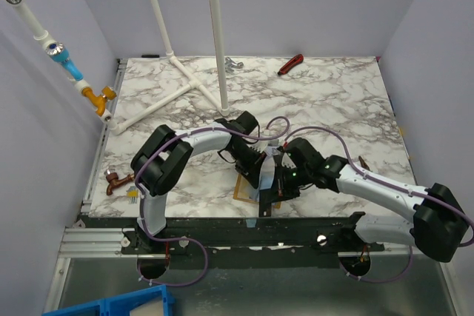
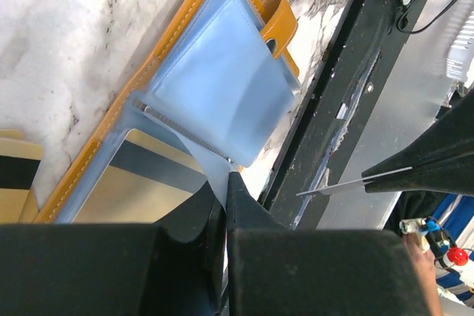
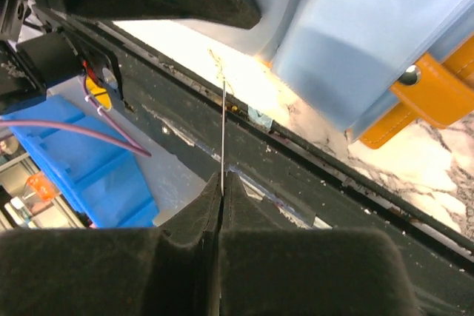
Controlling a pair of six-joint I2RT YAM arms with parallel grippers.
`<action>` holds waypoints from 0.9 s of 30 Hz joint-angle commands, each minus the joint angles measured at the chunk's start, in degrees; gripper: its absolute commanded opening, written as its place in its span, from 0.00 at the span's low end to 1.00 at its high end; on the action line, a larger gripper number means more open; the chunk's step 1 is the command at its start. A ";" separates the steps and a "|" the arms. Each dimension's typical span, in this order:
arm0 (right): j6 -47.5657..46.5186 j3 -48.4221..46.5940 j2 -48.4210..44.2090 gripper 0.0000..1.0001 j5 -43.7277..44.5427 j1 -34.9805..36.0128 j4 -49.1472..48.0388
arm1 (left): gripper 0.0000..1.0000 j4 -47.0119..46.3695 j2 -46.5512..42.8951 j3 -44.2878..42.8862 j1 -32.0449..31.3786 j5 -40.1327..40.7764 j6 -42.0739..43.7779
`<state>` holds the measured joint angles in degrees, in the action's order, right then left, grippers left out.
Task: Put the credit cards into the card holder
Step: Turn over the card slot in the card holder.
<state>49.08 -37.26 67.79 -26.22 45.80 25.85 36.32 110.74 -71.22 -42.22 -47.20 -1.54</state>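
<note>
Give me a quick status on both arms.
Left gripper shut on clear plastic sleeve of orange leather card holder. Right gripper shut on thin card, edge-on. Nothing blocking.

Even, bright light falls from overhead, with soft shadows under the arms on the marble worktop. Both wrist views go blurry up close, and the worktop glares white there.

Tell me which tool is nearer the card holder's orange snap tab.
Left. The left tool pinches a clear sleeve of the card holder beside the snap tab; the right tool holds a card edge-on, off the table edge.
</note>
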 commanded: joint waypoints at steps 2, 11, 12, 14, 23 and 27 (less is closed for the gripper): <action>-0.16 -0.53 3.35 0.01 4.32 -0.68 -4.14 | 0.07 2.12 -3.72 1.66 1.78 3.57 4.01; -0.19 -0.47 10.80 0.01 2.34 -2.35 -12.50 | 0.27 4.16 -4.06 2.52 2.40 4.17 6.31; -0.24 -0.54 11.33 0.01 2.23 -2.38 -12.74 | 0.28 4.36 -4.13 2.42 2.65 4.03 6.61; -0.45 -0.55 11.62 0.01 2.12 -2.62 -12.98 | 0.30 5.31 -4.12 1.99 3.22 4.13 7.60; -0.24 1.54 10.53 0.01 1.21 -5.49 -14.44 | 0.35 7.98 -7.23 0.76 4.64 11.42 13.69; 0.57 3.96 10.30 0.01 1.26 -6.29 -17.72 | 0.35 8.24 -8.58 1.51 4.69 15.17 18.43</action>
<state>49.08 -35.90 78.89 -24.67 40.29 11.84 43.16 105.06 -68.97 -37.54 -37.23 10.52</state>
